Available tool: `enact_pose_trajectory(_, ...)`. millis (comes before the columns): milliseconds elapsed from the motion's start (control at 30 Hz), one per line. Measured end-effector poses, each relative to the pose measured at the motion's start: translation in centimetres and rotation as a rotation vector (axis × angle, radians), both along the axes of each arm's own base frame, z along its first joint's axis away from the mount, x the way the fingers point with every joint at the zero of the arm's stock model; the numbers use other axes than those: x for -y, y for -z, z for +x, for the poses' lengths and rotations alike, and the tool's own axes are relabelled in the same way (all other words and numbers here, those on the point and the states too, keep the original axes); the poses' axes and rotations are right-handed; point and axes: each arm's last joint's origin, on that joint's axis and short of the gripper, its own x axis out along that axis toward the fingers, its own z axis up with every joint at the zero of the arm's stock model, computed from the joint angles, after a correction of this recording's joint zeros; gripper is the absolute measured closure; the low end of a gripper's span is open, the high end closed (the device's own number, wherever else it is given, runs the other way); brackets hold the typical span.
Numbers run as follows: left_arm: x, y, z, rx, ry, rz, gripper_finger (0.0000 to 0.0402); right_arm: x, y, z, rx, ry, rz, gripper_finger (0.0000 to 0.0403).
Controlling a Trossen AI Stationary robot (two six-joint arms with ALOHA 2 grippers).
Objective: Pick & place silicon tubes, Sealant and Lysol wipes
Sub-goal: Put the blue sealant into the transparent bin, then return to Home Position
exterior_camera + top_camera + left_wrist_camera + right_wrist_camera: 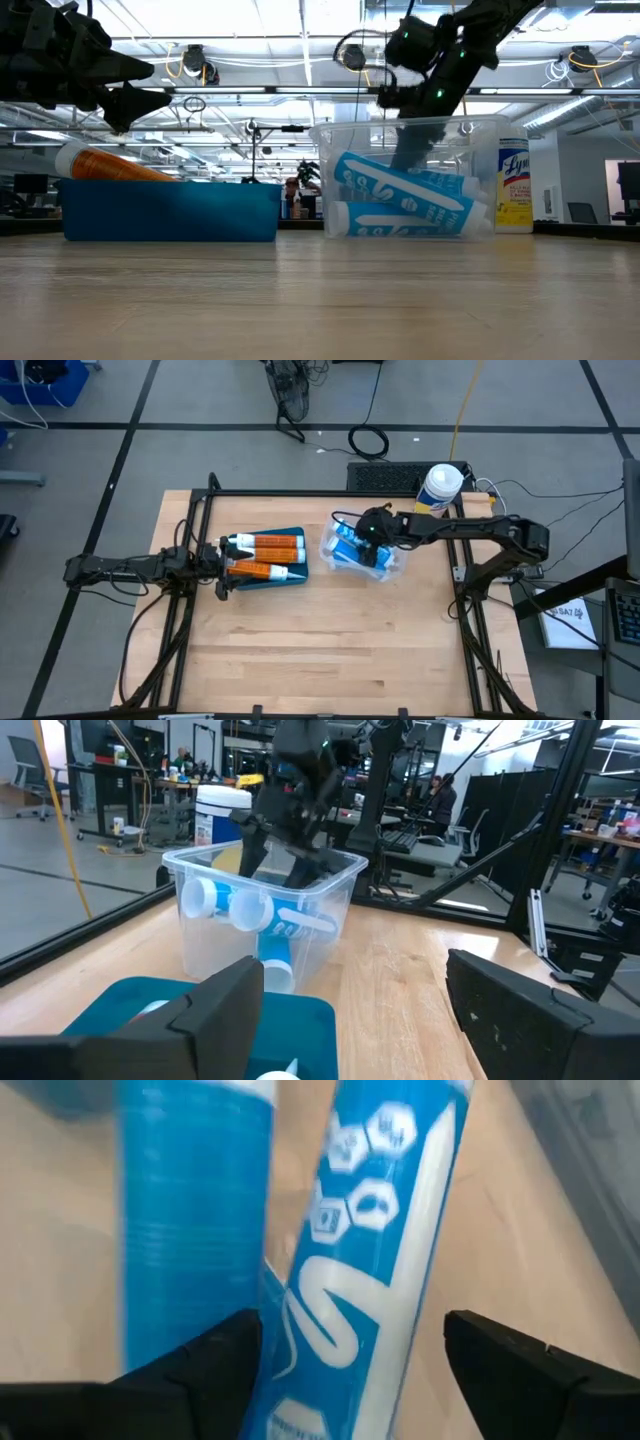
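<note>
Three orange tubes [268, 546] [260, 570] lie in a blue tray [296, 533] left of the table's centre. To its right stands a clear bin [330, 140] with blue-and-white tubes [400, 190] lying slanted inside. My right gripper [350, 1370] reaches down into the bin, open, its fingers on either side of one blue tube [370, 1260]; another tube [195, 1210] lies beside it. The yellow Lysol wipes canister [440, 485] stands upright at the far right edge. My left gripper [355, 1010] waits open and level at the tray's left end.
Black frame rails [300, 493] border the table's far, left and right sides. A black box [385, 475] and cables lie beyond the far edge. The near half of the wooden top [330, 650] is bare.
</note>
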Motion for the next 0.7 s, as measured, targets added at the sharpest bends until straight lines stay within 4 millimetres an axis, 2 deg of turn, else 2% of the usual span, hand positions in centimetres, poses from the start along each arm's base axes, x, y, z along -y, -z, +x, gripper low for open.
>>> enact_pose_trajectory(133, 0.0, 0.0, 0.0, 0.0, 0.0, 0.0, 0.0084, -0.4, -2.2, -0.8, 0.079, -0.008, -0.019, 0.0104)
enact_pose_trajectory(267, 0.0, 0.0, 0.0, -0.001, 0.0, 0.0, 0.0078, -0.8, -5.2, -2.4, 0.186, -0.004, -0.062, 0.0105)
enact_pose_trajectory(400, 0.0, 0.0, 0.0, 0.0, 0.0, 0.0, 0.0079, -1.6, -8.6, -4.9, 0.315, -0.008, -0.109, 0.0104)
enact_pose_trajectory(500, 0.0, 0.0, 0.0, -0.001, 0.0, 0.0, 0.0084, -2.5, -10.5, -7.6, 0.347, -0.011, -0.127, 0.0104)
enact_pose_trajectory(600, 0.0, 0.0, 0.0, 0.0, 0.0, 0.0, 0.0088, -3.4, -11.1, -10.2, 0.399, 0.008, -0.124, 0.0105)
enact_pose_trajectory(700, 0.0, 0.0, 0.0, 0.0, 0.0, 0.0, 0.0091, -4.0, -10.1, -12.3, 0.529, 0.024, -0.141, 0.0108)
